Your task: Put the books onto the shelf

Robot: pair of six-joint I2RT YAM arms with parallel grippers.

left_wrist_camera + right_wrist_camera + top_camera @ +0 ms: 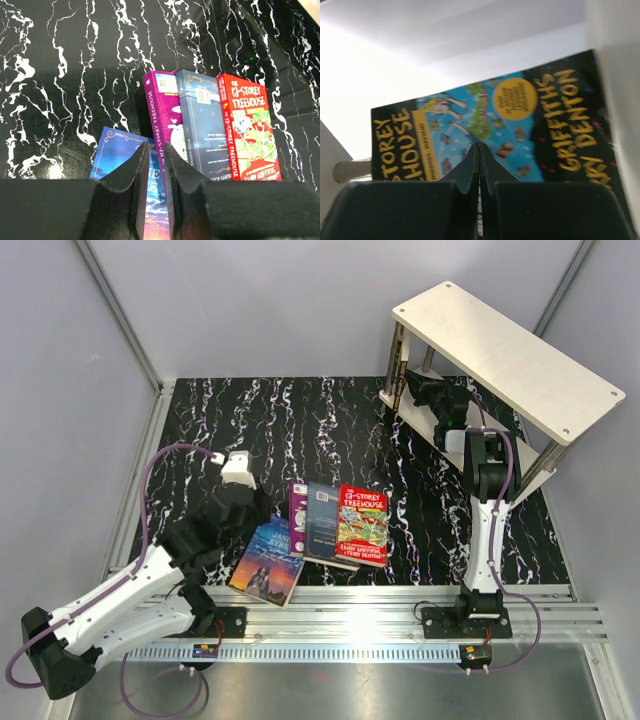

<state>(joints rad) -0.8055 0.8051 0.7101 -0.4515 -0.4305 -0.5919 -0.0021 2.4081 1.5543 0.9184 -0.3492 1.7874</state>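
Your left gripper (pixel 155 167): jaws almost together, tips over top edge of flat blue-orange "Jane Eyre" paperback (pixel 112 155); holding nothing. Your right gripper (pixel 479 155): pressed together, tips at blue-yellow "Treehouse" paperback (pixel 520 115), lower tier of cream two-tier shelf (pixel 510 360). Purple paperback (pixel 297 510), grey-blue paperback (pixel 322 525), red "Treehouse" paperback (pixel 363 525): side by side on black marbled table (pixel 250 430).

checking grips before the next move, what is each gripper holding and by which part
Left gripper holds nothing; it is above Jane Eyre. Right gripper holds nothing; its closed tips are at the front cover of the blue-yellow Treehouse.
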